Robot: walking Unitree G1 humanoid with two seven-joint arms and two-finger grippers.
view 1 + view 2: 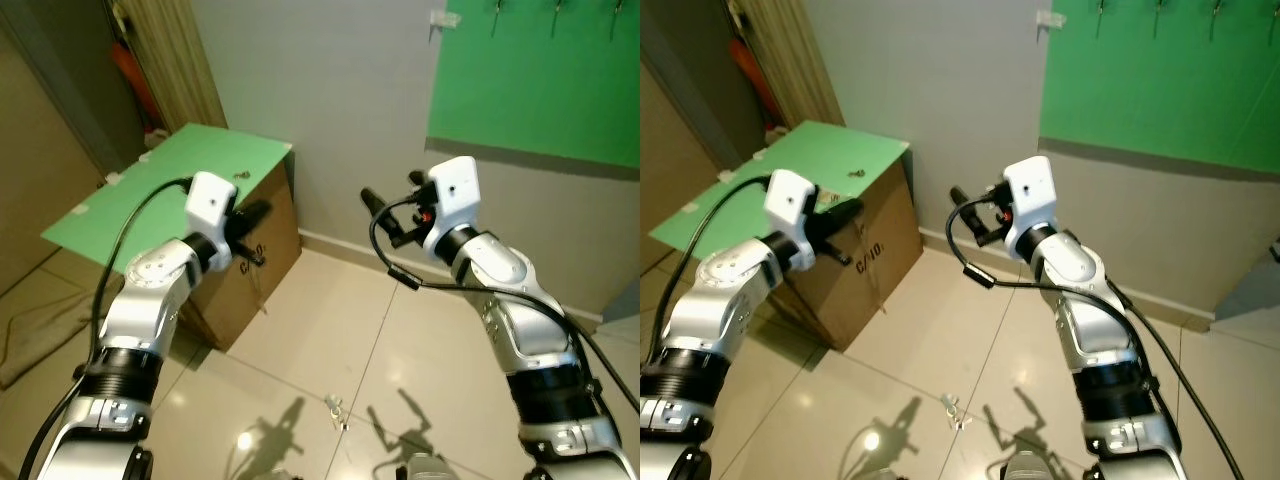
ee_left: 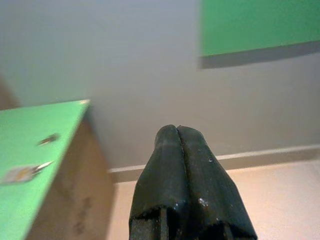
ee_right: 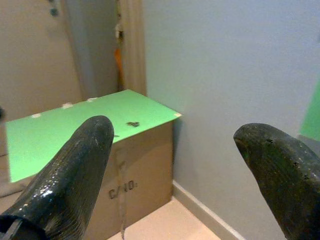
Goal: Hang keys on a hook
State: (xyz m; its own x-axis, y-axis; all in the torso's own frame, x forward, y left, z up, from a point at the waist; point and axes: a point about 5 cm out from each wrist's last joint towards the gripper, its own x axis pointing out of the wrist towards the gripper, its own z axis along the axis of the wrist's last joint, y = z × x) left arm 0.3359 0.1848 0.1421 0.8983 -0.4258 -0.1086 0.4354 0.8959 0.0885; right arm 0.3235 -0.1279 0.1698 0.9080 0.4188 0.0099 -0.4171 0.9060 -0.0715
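A small dark bunch of keys (image 1: 243,176) lies on the green top of a cardboard box (image 1: 262,250), near its far right corner; the right wrist view shows the keys (image 3: 132,123) too. Metal hooks (image 1: 554,15) hang along the top of a green wall board (image 1: 540,90) at the upper right. My left gripper (image 1: 260,212) is shut and empty, level with the box's right edge, well above and to the right of the keys. My right gripper (image 1: 392,190) hovers open in mid-air between box and board, pointing towards the box, nothing between its fingers (image 3: 85,150).
A small metallic object (image 1: 335,408) lies on the tiled floor between my arms. A pale tag-like piece (image 2: 22,173) lies on the green top nearer me. A grey wall with a skirting board is ahead. A curtain (image 1: 170,60) hangs at the back left.
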